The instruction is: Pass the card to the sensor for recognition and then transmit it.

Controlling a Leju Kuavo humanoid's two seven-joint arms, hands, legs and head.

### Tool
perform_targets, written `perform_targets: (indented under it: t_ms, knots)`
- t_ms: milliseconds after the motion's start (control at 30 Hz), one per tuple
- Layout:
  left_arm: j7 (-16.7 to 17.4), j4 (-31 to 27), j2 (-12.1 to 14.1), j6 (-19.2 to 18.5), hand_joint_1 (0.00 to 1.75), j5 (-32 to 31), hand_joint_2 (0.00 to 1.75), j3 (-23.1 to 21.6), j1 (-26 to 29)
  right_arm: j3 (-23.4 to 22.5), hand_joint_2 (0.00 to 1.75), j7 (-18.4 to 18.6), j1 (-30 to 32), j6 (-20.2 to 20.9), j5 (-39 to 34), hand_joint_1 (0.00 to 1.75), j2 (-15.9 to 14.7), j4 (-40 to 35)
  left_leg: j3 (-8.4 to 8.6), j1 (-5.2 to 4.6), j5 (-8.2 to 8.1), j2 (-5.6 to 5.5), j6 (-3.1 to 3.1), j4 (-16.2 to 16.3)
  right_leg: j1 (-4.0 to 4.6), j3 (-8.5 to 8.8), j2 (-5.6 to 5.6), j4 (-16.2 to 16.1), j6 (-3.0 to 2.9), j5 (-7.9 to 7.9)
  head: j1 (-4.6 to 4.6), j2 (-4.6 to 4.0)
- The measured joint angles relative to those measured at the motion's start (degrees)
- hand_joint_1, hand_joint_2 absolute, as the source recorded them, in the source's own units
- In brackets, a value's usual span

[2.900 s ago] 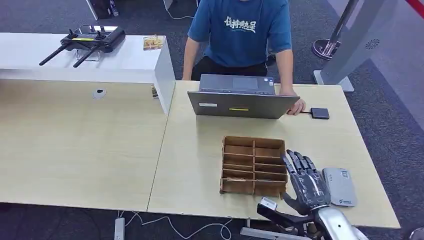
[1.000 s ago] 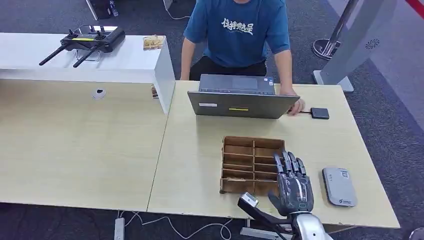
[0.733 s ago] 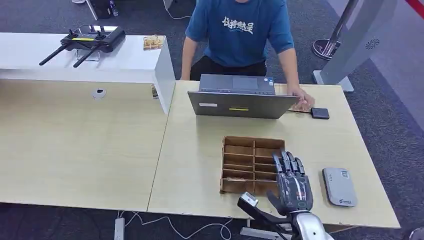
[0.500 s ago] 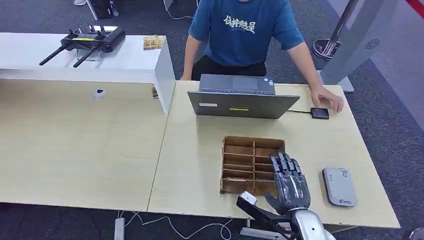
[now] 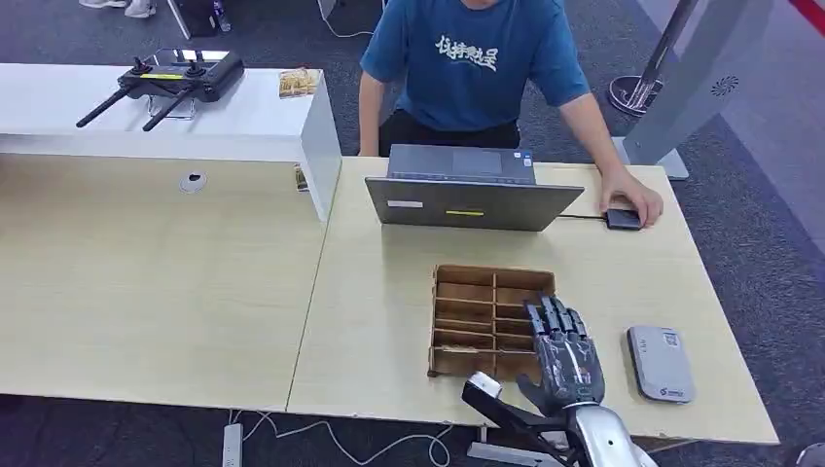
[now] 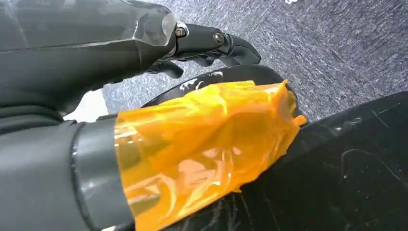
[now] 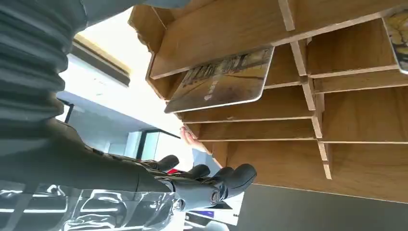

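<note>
One wooden divided box (image 5: 491,321) on the light table (image 5: 389,321). One card (image 7: 221,79) leans in a slot of it, brownish-gold with dark print too blurred to read; a second card's edge (image 7: 398,33) shows in another slot. One grey sensor (image 5: 660,363) lies flat just right of the box, small label unreadable. Right hand (image 5: 562,355) over the box's near right corner, fingers extended and apart, holding nothing. Left hand (image 6: 211,43) hangs over carpet, fingers extended, empty. One laptop (image 5: 472,199); one person (image 5: 486,58) in a blue shirt with white lettering, hand (image 5: 632,199) on a small black device (image 5: 623,219).
</note>
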Motion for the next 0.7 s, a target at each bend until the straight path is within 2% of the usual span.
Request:
perform_targets:
  t_ms: [300,700]
  knots:
    - [-0.42,0.33,0.26,0.11,0.00,-0.35,0.00,-0.70,0.00,0.00,1.75,-0.02,-0.07,-0.15,-0.13,0.00,-0.22,-0.02,0.00,0.00,0.00,0.00,0.00,0.00,0.00,0.00,0.00,0.00,0.00,0.00,0.00,0.00]
    - [-0.59,0.46,0.46,0.44,0.00,-0.68,0.00,-1.03,0.02,0.20,1.75,-1.86,-0.40,0.02,-2.23,0.00,-1.11,-0.57,0.00,0.00,0.00,0.00,0.00,0.00,0.00,0.00,0.00,0.00,0.00,0.00,0.00,0.00]
